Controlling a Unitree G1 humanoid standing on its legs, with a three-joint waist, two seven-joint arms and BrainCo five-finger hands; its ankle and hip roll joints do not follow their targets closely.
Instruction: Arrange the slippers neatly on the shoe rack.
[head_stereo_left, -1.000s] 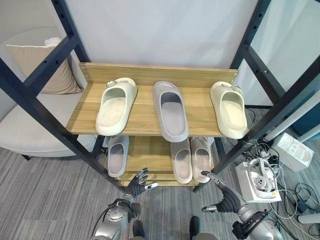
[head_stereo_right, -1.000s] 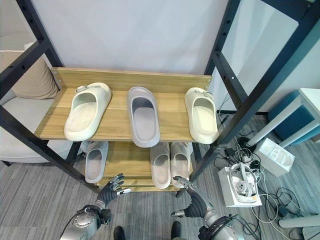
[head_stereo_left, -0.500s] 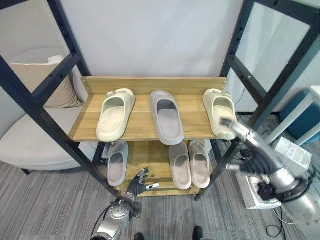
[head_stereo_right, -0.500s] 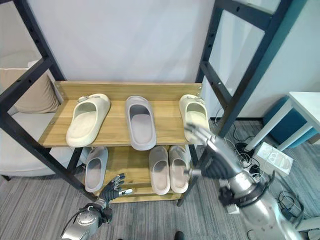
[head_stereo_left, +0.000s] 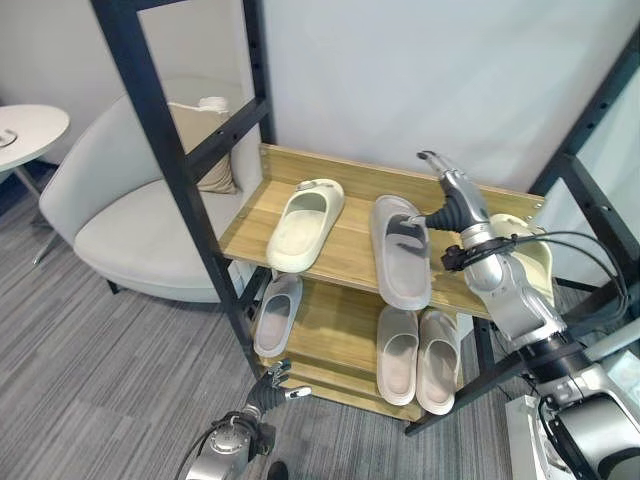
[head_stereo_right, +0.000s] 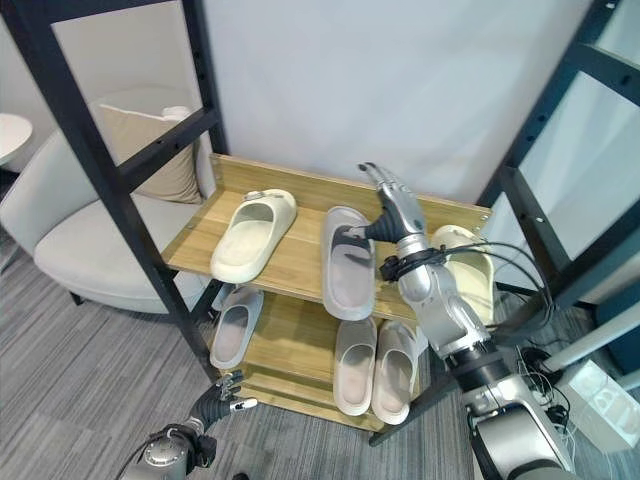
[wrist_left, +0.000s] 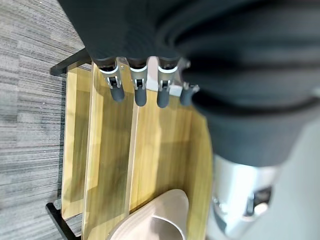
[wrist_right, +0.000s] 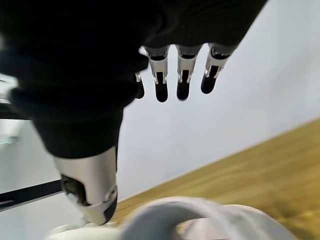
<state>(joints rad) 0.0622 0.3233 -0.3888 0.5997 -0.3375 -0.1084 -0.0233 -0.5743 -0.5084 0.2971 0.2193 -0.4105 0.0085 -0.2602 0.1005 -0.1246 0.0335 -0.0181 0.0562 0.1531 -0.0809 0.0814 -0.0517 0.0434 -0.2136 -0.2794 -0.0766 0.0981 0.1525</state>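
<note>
The open, empty right hand (head_stereo_left: 455, 200) has risen above the grey rubber slipper (head_stereo_left: 401, 251), hiding part of the cream slipper (head_stereo_left: 528, 262) at the wooden shelf's (head_stereo_left: 345, 238) right end.

Shoe rack (head_stereo_left: 350, 235): light wood-grain shelves, matt black metal frame. Slippers (head_stereo_left: 305, 223): smooth matt foam or rubber, cream and grey. Floor (head_stereo_left: 90, 370): grey ribbed carpet. Armchair (head_stereo_left: 140, 215): pale matt cloth. Right hand (head_stereo_left: 452, 195): silver metallic finish.

A grey armchair (head_stereo_left: 130, 215) with a beige cushion (head_stereo_right: 155, 150) stands on grey carpet (head_stereo_left: 90, 370).
</note>
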